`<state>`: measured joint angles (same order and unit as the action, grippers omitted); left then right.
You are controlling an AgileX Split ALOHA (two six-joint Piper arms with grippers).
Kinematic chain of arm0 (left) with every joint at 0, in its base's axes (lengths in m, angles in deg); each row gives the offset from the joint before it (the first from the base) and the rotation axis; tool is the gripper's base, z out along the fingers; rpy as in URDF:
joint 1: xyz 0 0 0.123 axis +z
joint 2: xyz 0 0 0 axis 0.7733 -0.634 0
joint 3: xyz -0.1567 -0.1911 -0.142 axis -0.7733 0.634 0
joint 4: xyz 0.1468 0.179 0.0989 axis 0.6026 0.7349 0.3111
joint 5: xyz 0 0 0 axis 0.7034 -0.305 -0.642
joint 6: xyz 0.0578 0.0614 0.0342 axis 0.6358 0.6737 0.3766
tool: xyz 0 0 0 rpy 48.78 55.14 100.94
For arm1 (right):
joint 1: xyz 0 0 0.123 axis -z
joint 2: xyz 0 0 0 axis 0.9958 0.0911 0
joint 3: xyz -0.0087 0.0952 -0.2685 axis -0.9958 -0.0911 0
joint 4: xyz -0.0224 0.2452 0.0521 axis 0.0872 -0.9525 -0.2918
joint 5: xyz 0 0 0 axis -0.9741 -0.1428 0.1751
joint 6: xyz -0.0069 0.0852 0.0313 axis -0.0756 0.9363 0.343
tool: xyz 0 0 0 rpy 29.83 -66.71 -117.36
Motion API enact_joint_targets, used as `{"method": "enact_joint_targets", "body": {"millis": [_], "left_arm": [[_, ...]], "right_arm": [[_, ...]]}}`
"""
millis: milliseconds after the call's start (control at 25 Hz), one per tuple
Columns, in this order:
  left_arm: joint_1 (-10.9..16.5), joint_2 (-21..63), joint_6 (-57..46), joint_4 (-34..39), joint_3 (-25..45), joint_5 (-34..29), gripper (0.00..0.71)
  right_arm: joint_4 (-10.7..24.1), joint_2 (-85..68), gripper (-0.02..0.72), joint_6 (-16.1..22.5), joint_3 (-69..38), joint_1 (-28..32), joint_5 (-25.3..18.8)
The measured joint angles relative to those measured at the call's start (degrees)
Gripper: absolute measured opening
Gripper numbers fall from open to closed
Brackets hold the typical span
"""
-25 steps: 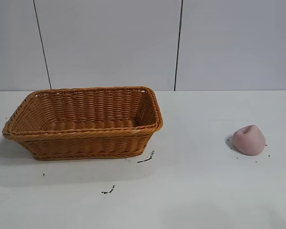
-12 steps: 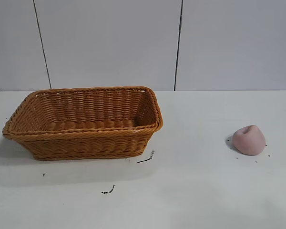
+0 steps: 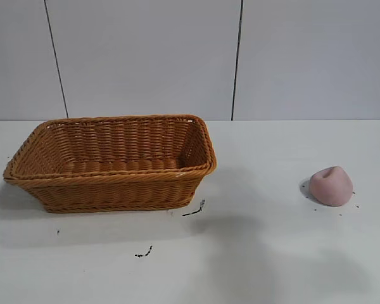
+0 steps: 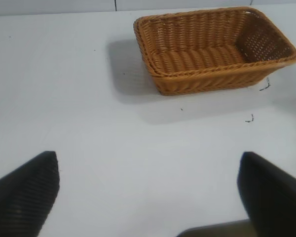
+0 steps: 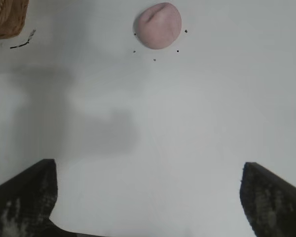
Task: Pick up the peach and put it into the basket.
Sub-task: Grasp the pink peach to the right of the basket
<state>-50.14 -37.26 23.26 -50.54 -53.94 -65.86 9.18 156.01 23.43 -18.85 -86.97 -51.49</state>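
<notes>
The pale pink peach (image 3: 331,185) lies on the white table at the right, and shows in the right wrist view (image 5: 157,25) well ahead of my right gripper (image 5: 148,173). That gripper is open and empty above bare table. The orange-brown wicker basket (image 3: 114,161) stands at the left, empty, and shows in the left wrist view (image 4: 212,49). My left gripper (image 4: 148,163) is open and empty, well short of the basket. Neither gripper shows in the exterior view.
Small black marks lie on the table near the basket's front corner (image 3: 194,210) and further forward (image 3: 144,253). A grey panelled wall stands behind the table. A soft shadow lies on the table between basket and peach (image 3: 253,253).
A broad shadow has spread over the front middle of the table in the exterior view. The peach and the basket have not moved.
</notes>
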Motion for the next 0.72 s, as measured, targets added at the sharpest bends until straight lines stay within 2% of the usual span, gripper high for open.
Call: {"method": "enact_joint_targets", "body": {"millis": [400,720], "left_arm": [[0.0,0.0,0.0,0.0,0.0,0.0,0.694],[0.0,0.0,0.0,0.0,0.0,0.0,0.694]], "right_arm": [[0.0,25.1,0.696,0.0,16.7,0.0,1.4],[0.0,35.8,0.696,0.0,18.6,0.0,5.7]]}}
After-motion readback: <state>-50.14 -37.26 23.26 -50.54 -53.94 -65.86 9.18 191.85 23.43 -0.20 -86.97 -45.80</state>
